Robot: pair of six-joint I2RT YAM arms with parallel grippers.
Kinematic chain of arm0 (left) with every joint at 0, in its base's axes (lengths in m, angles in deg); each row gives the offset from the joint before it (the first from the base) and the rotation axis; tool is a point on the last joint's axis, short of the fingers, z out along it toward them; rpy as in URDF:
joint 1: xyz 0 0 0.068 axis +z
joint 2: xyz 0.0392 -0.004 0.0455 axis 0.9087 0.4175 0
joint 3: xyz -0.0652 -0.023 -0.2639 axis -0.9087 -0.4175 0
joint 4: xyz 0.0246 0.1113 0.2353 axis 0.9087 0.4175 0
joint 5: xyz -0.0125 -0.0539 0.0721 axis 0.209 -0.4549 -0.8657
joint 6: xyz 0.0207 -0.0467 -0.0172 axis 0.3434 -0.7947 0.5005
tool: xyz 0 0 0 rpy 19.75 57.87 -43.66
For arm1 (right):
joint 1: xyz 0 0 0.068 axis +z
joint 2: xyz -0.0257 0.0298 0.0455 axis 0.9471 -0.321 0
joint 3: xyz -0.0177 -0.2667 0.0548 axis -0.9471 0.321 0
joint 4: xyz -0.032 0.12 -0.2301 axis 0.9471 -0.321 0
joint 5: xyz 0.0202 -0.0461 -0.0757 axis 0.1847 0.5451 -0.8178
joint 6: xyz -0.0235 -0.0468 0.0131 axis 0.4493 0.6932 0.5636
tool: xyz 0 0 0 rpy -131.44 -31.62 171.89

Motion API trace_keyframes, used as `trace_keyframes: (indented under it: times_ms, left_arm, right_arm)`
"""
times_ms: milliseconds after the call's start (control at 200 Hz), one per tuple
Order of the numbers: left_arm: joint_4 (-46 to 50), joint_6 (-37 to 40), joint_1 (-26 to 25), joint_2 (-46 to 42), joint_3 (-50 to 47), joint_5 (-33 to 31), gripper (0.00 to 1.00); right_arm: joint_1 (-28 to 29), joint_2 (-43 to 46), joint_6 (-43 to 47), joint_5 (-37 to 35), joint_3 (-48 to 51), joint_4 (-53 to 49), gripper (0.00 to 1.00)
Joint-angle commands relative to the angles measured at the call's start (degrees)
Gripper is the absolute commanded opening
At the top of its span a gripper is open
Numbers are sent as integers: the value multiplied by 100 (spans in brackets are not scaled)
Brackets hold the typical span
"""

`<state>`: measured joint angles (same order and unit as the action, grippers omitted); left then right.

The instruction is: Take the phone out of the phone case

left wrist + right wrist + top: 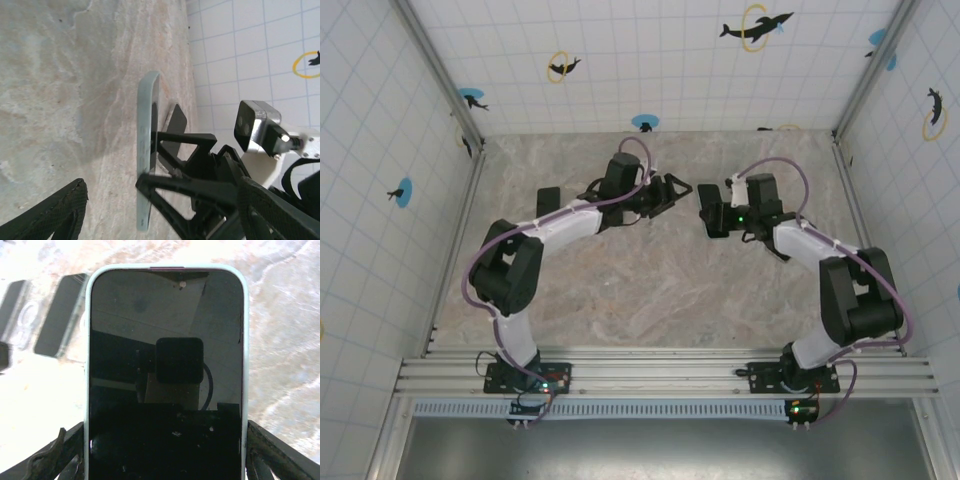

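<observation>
The right gripper was clenched on the black-screened smartphone, which sat in its pale blue-green soft case and was held clear of the beige marble-patterned tabletop, a little right of centre in the overhead frame. In the right wrist view the screen faced the lens and filled the middle of the frame. The case rim ran up both long sides and across the top, and the black fingers pressed in from the lower left and lower right corners. The phone had not been taken out: the case wrapped every edge that could be seen.

The left gripper was released, its jaws spread wide, and hung just left of the phone's end in the overhead frame, near it but not touching. In the left wrist view the phone stood edge-on in the centre. There the case made a pale vertical strip with a thin dark line of screen on its right. A textured black finger of the left gripper sat in the lower left corner, apart from the case.

2 dark flat rectangular slabs lay on the table in the upper left of the right wrist frame. White tiled walls with dolphin stickers enclosed the table.
</observation>
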<state>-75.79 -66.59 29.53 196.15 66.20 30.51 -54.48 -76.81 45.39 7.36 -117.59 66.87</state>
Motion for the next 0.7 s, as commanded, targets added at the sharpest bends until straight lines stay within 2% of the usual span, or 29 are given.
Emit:
trace_keyframes:
  times_ms: [0, 250, 295, 360, 611, 696]
  left_arm:
    - [482, 310, -112, 183, 446, -179, 77]
    - [1231, 719, -235, 436, 961, -458, 60]
    - [1296, 766, -254, 465, 1004, -450, 51]
    - [1330, 798, -275, 472, 1031, -447, 41]
    - [1262, 819, -297, 412, 1067, -426, 26]
    - [1245, 816, -306, 379, 1057, -420, 17]
  right_arm:
    - [174, 396, -177, 241, 2, 521, 40]
    - [377, 759, -87, 242, -30, 129, 39]
    - [392, 826, -98, 238, 0, 124, 39]
    - [442, 889, -96, 239, 1, 87, 39]
    - [587, 980, -48, 239, -9, -117, 39]
    - [614, 1004, -50, 238, -12, -155, 39]
